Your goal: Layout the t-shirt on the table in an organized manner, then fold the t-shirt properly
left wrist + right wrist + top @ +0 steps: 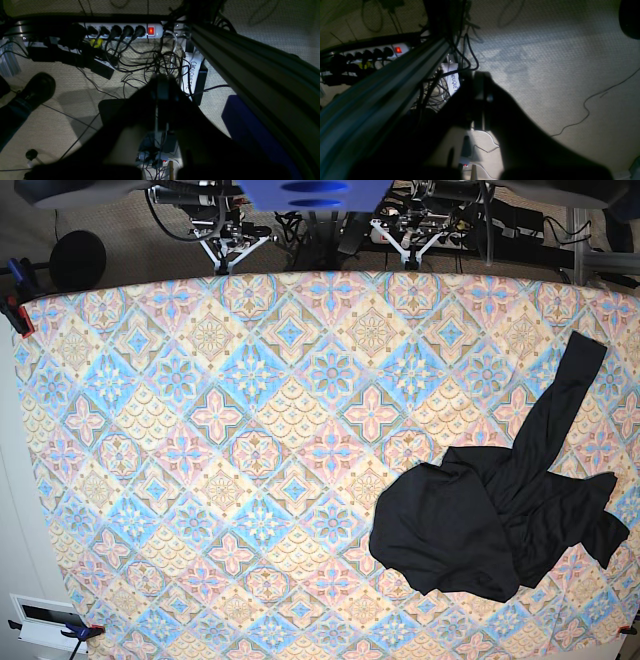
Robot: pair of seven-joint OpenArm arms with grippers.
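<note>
1. So the table (pixel 200 430) is a big wide thing under a pastel diamond-tile cloth, carpeted floor beyond its far edge. Most of the cloth is bare.

2. Nearest the camera in the base view: one t-shirt (pixel 480 520), black and long-sleeved, bunched in a heap near the near right corner. The body is folded over itself, and one sleeve (pixel 560 395) trails off toward the right edge.

3. Past the far edge, both arms are parked off the table. The left gripper (pixel 162 77) and the right gripper (pixel 480 77) hang over the floor, jaws together, holding nothing.

4. Under them on the carpet: a power strip (pixel 122 31) with its red switch lit, plus a tangle of cables (pixel 150 65) – too many to count.

5. Count so far: one shirt, one table, two grippers, both empty. The layout step hasn't started, I'd say.

6. What could go wrong:
   - the fabric looks thin and drapey, so a pinch could grab two layers at once and drag the heap instead of spreading it
   - the shirt sits close to the right edge – a pull that way could slide the sleeve off the table
   - black on black makes the hem and collar hard to find in that pile
</note>
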